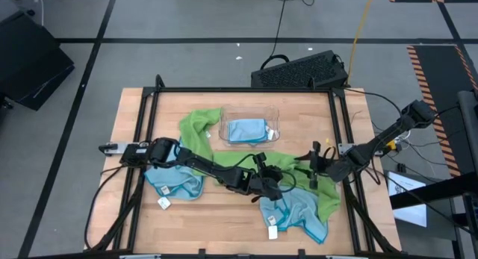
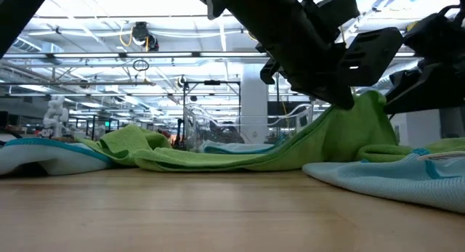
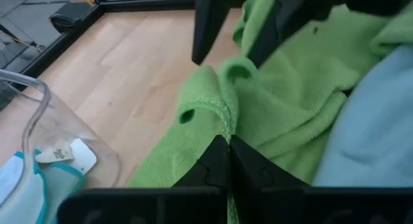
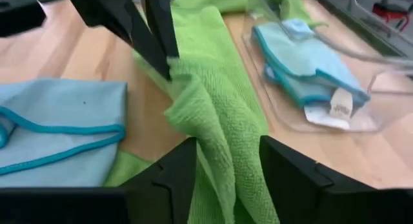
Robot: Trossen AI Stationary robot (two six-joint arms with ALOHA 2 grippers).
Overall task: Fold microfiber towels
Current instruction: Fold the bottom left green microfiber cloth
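Note:
A lime green towel lies rumpled across the table's middle, from the tray to the right side. My left gripper reaches over it from the left and is shut on a raised part of it. My right gripper stands open close by at the right. A hanging ridge of the green towel runs between its fingers. One light blue towel lies at the left. Another lies near the front right, partly on the green one. My left gripper pinches a bunched fold at the green towel's hemmed edge between its two fingers. The fingers slant down from above. The fold is drawn up into a peak, and the rest of the towel lies on the table. My right gripper has green cloth between its fingers; whether they touch it I cannot tell.
A clear plastic tray at the back middle holds a folded light blue towel with a white tag. A black frame runs around the wooden tabletop. Bare wood shows along the front edge.

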